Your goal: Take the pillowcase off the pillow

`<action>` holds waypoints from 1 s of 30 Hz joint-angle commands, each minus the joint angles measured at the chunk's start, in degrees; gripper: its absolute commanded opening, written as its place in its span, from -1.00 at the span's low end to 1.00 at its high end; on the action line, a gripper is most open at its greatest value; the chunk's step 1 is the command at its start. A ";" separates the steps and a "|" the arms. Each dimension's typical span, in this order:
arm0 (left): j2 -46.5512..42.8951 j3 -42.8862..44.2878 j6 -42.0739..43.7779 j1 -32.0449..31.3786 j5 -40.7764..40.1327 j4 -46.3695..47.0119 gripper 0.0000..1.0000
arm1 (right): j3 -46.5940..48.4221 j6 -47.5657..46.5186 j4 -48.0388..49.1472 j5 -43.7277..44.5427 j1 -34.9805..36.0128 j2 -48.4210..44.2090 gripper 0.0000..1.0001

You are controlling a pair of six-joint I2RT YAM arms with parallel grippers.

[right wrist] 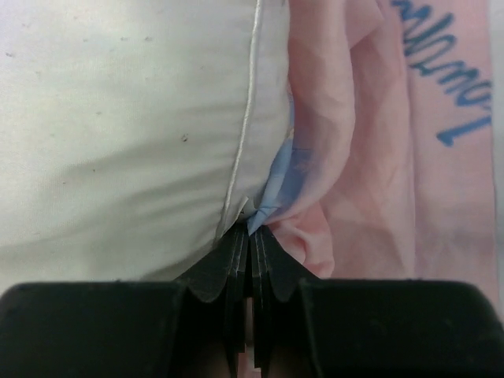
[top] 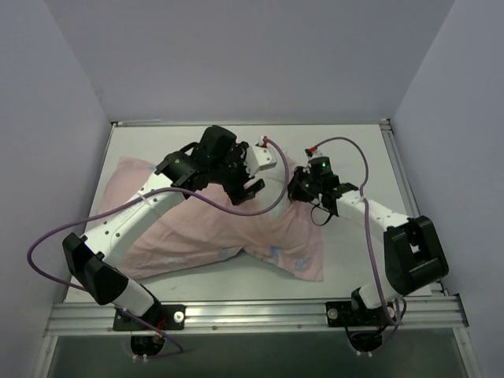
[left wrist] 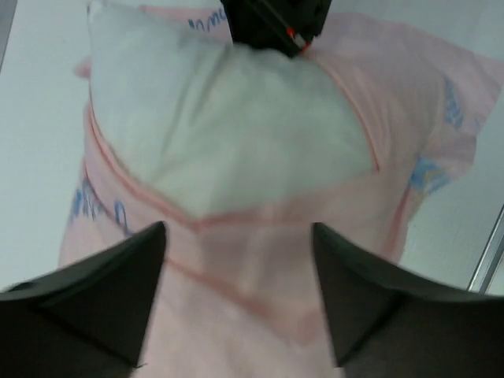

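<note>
The pillowcase (top: 197, 228) lies pink side out across the table, with blue print at its near right corner. The white pillow (left wrist: 228, 118) sticks out of its open end. In the top view a little of the pillow (top: 277, 186) shows between the grippers. My left gripper (left wrist: 239, 228) is open, high over the pillowcase's pink hem (left wrist: 236, 299), with a finger on each side; in the top view it (top: 250, 189) is left of the pillow. My right gripper (right wrist: 252, 230) is shut on the pillow's seamed corner (right wrist: 118, 118), with a blue fold of pillowcase (right wrist: 370, 157) at its tips.
The white table (top: 354, 150) stands inside grey walls on three sides. A metal rail (top: 252, 311) runs along the near edge. Purple cables loop from both arms. My right gripper (top: 298, 187) sits close to the left one, and it also shows at the top of the left wrist view (left wrist: 272, 24).
</note>
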 commanded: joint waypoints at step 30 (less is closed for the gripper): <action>8.08 -8.82 -3.54 -4.52 -13.62 12.93 -0.95 | -5.62 11.35 -12.83 3.79 6.09 -26.93 0.46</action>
